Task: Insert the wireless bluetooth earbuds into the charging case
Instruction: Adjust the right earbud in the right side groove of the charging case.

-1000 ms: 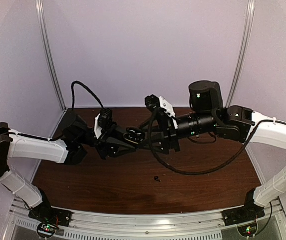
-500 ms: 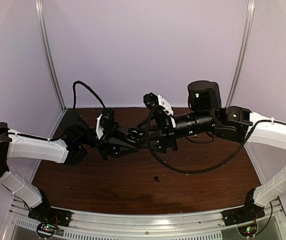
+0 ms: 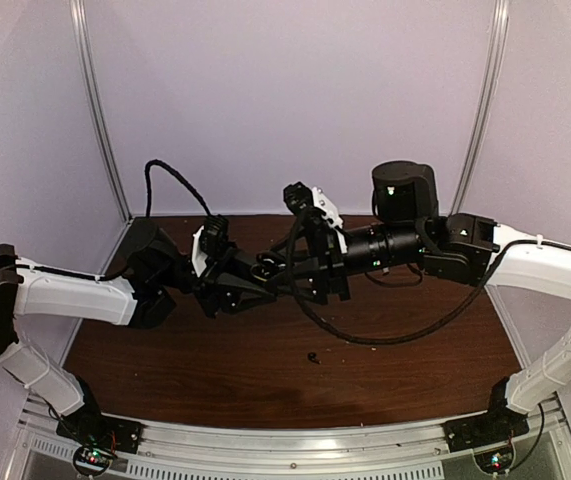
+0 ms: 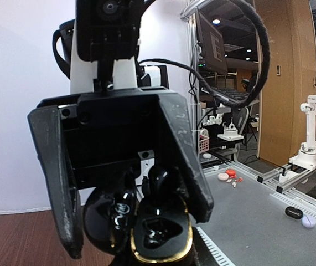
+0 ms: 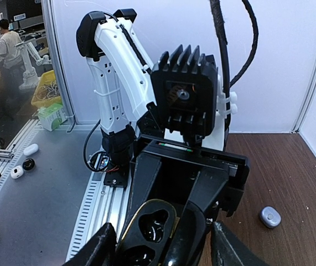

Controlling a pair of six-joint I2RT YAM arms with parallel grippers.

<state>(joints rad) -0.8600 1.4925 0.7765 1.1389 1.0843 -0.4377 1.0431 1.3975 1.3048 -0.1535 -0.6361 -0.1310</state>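
**Brown tabletop below, and the mid-air handover closes in**

Dark wood table [image 3: 415, 370] under both arms, pale booth walls behind, and all the action is up in the air over the middle of the board.

On the left of the charging case [image 4: 160, 233], the left gripper [image 3: 257, 280] is clamped hard on it, lid flipped open and the gold-rimmed wells facing out. No change in that grip.

Right at the case, the left wrist view shows a small black bud-shaped piece [image 4: 156, 176] standing just above one well, close against the inside of a right finger. Seated or only resting there? I cannot tell.

On the right of the case, the right gripper [image 5: 163, 250] has its fingers [image 4: 55, 183] standing wide, one on either side of the open case. Whether they press on it or merely straddle it, I cannot tell.

What has changed: over the last second the right wrist has moved slightly left toward the case and the left wrist has shifted barely to the right, with the right jaws holding much the same spread. That reads as fine alignment, not a release.

Right of the case and nearer the arm bases, a loose black earbud [image 3: 313, 357] lies on the wood, exactly where it was. So by my reckoning the job is not finished.
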